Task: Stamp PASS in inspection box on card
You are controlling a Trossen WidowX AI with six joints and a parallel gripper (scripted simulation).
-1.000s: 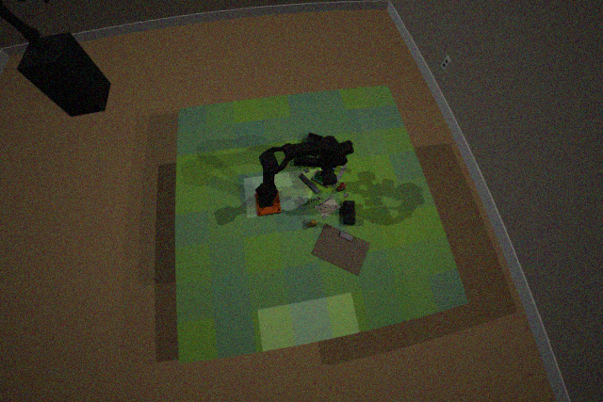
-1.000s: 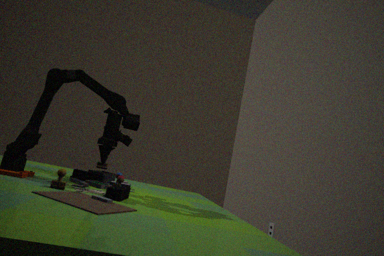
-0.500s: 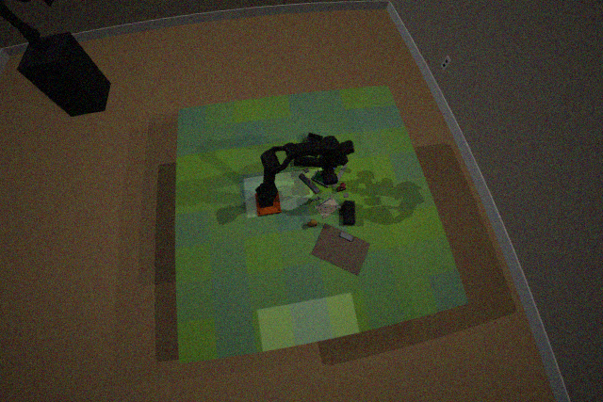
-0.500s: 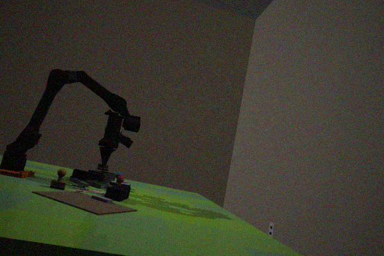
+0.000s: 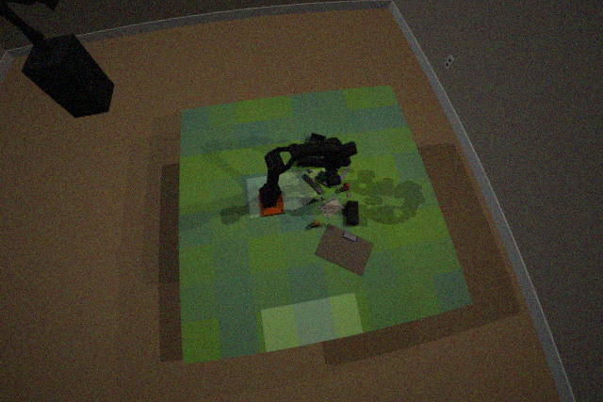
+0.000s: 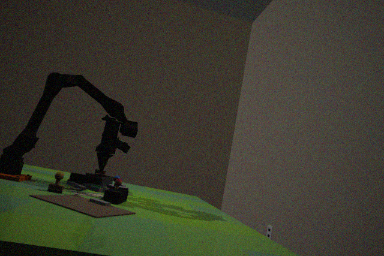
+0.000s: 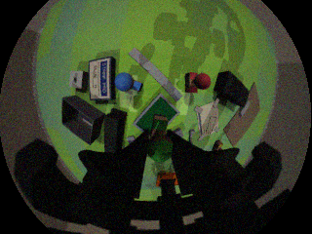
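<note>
My gripper (image 6: 101, 169) (image 7: 158, 132) is shut on a stamp with a green round knob (image 7: 160, 150). The stamp's small base hangs below the fingertips. In the wrist view it overlaps the near part of the green ink pad (image 7: 155, 111), which has a pale rim. The stamp is low, close to the pad; the frames do not show whether they touch. The pale card (image 5: 332, 206) (image 7: 206, 117) lies to the right of the pad in the wrist view, with an outlined box on it. The stamp's lettering and printing face are hidden.
A blue-knobbed stamp (image 7: 124, 81), a red-knobbed stamp (image 7: 202, 81) and an orange-knobbed stamp (image 5: 315, 223) (image 6: 59, 175) stand around. A black block (image 5: 350, 213) (image 6: 116, 195) (image 7: 231, 89) and clipboard (image 5: 343, 253) (image 7: 239, 124) flank the card. A labelled box (image 7: 101, 79), open dark box (image 7: 83, 119) and grey strip (image 7: 155, 73) lie near the pad.
</note>
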